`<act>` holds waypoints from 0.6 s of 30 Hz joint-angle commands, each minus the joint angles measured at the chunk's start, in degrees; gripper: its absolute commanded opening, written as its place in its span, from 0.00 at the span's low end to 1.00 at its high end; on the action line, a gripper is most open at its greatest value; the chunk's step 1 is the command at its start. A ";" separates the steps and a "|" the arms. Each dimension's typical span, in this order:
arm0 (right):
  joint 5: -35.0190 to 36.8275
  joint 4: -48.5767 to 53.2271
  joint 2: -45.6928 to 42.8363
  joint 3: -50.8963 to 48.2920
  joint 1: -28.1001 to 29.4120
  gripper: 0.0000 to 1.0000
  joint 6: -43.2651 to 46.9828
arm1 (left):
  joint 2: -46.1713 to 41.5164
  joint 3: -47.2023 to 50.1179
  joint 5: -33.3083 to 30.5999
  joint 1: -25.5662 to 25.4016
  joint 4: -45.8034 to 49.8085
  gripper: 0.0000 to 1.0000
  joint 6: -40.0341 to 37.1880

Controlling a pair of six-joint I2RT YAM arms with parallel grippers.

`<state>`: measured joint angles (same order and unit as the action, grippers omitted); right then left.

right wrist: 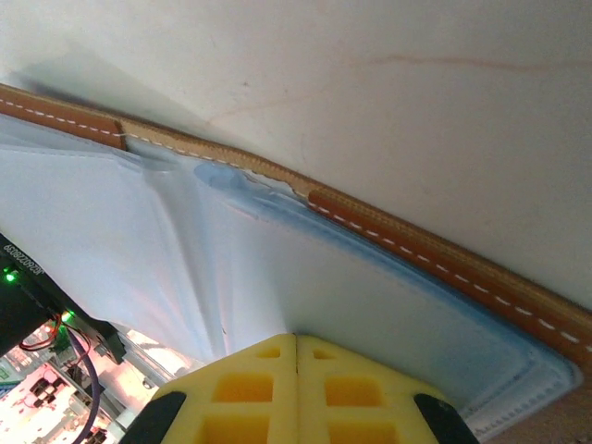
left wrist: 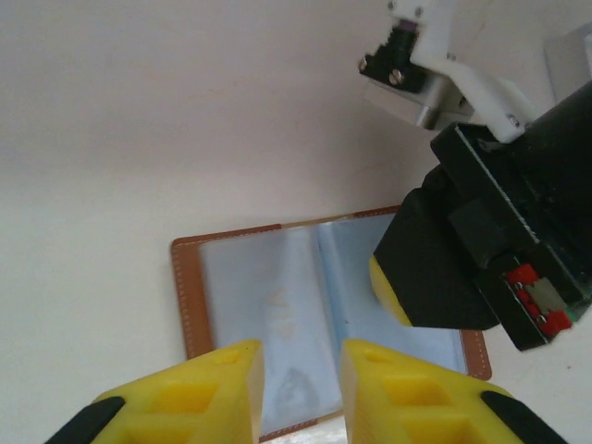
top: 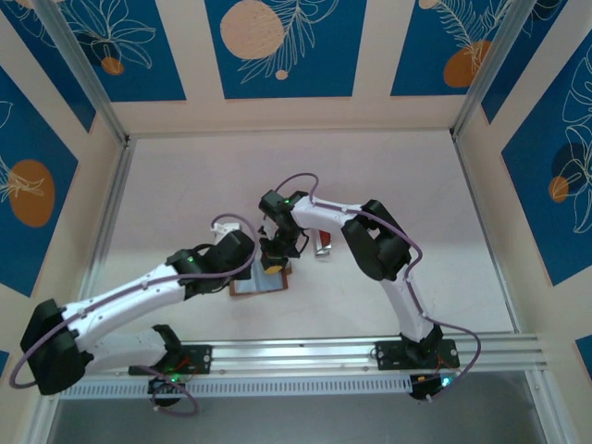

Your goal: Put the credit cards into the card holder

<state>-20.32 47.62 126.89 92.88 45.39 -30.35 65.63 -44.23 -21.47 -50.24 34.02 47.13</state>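
Left fingers (left wrist: 213, 393) narrowly apart, nothing between, above open card holder (left wrist: 245, 296) lying flat on counter (left wrist: 139, 129). Right fingers (right wrist: 254, 393) pressed together, tips on its clear sleeves (right wrist: 139, 231).

The right gripper (right wrist: 296, 344) is blocking the right half of the holder (left wrist: 240, 296), leaving its left half uncovered. The left gripper (left wrist: 301, 359) is above the holder's far left part; the far table (top: 388, 185) is lying bare.
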 commanded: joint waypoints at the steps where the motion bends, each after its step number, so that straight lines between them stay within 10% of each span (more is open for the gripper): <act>1: 0.02 1.08 0.93 -0.84 -1.04 0.01 0.82 | 5.27 1.61 5.38 2.47 -3.14 0.24 -1.28; 18: -0.52 1.06 0.77 -1.99 -1.96 0.02 0.51 | 14.83 12.04 10.35 9.72 -13.57 0.18 -2.69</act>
<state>-22.04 47.13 126.89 92.12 43.99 -29.95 78.19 -35.03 -11.84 -41.36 19.70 45.36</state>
